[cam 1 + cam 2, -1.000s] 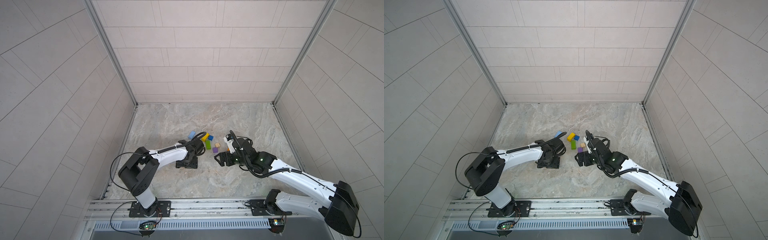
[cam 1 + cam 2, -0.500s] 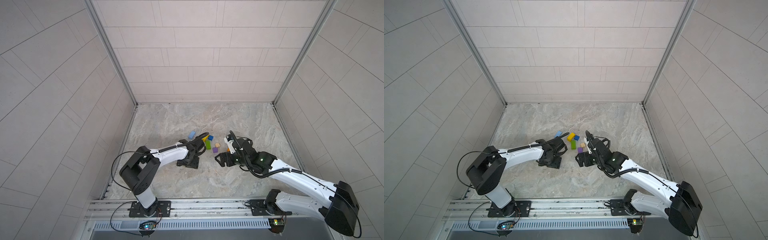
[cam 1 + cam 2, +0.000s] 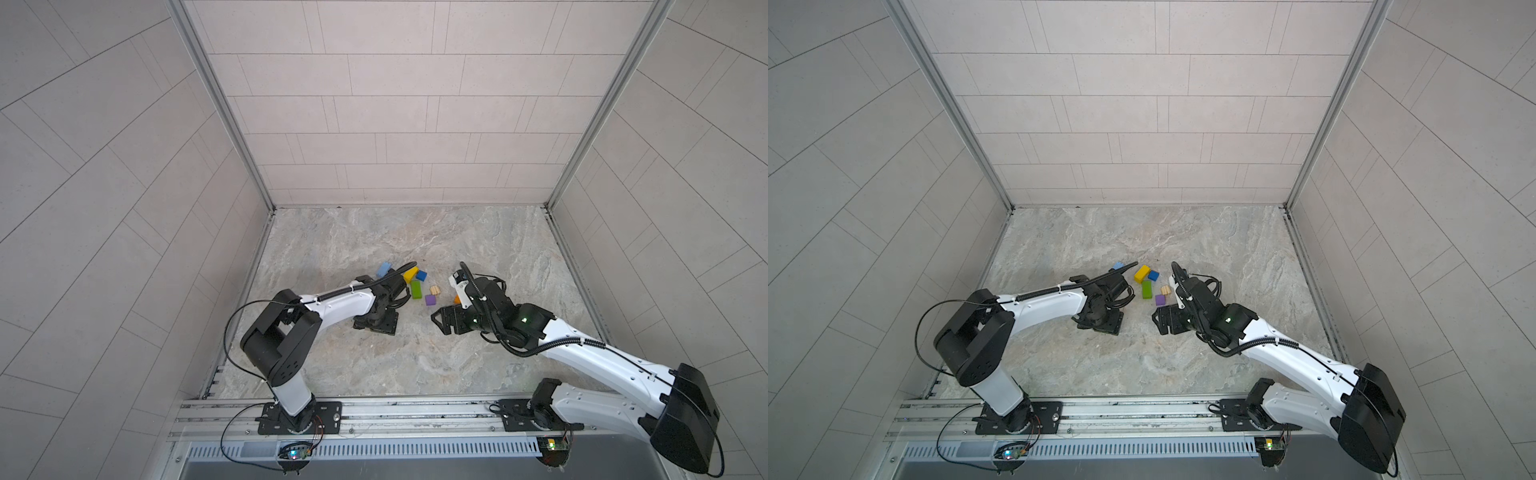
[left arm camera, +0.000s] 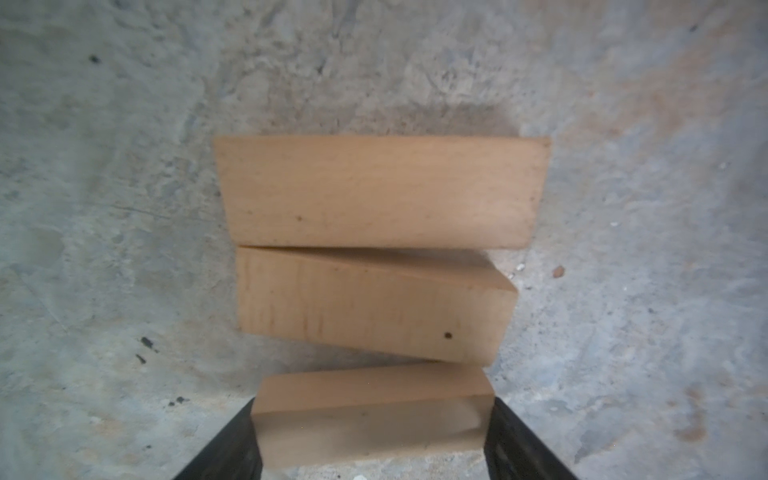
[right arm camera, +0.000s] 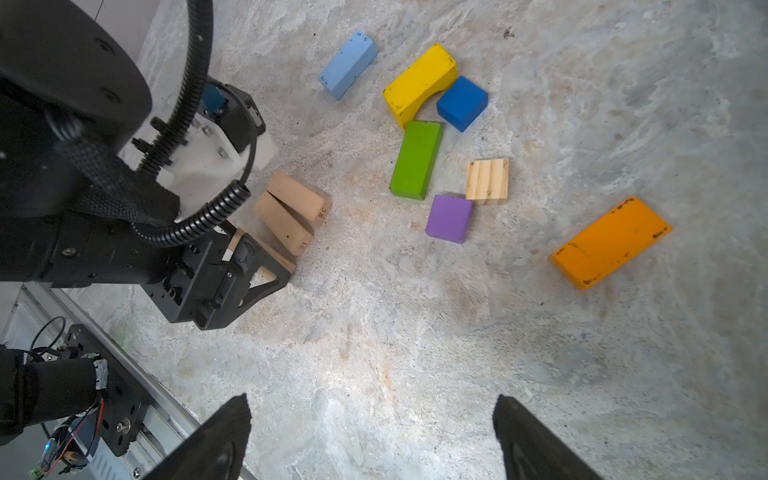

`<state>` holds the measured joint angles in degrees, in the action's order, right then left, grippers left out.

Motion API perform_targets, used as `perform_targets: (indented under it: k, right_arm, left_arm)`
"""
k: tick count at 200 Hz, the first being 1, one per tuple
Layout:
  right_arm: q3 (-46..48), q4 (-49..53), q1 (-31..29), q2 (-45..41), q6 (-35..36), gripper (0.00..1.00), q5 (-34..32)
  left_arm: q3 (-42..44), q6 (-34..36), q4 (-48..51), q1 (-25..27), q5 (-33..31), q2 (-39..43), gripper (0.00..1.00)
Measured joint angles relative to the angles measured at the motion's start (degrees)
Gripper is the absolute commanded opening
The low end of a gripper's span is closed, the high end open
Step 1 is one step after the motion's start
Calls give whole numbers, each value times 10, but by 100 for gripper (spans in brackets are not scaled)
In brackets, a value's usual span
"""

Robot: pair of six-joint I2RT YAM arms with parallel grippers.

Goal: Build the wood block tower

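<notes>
Entry: base layer, I judge. My left gripper (image 4: 372,440) clamps third tan bar (image 4: 370,399) endwise, beside neighbouring tan bar (image 4: 374,303); right gripper (image 5: 371,415) gapes wide, empty. Next: square up, release.

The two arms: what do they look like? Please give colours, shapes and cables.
The left arm and the right arm have white shells, black joints and black ribbed cables along them. A green light glows on the right arm. The left hand and the right hand have black, tapering fingers.
</notes>
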<state>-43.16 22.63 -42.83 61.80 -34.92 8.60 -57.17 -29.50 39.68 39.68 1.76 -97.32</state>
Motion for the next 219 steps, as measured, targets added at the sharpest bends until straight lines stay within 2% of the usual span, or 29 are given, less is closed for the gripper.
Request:
perform_targets:
  k: [219]
  right_arm:
    - [-10, 12, 5, -1, 2, 92, 0]
  left_arm:
    - [-30, 45, 10, -23, 28, -27, 75]
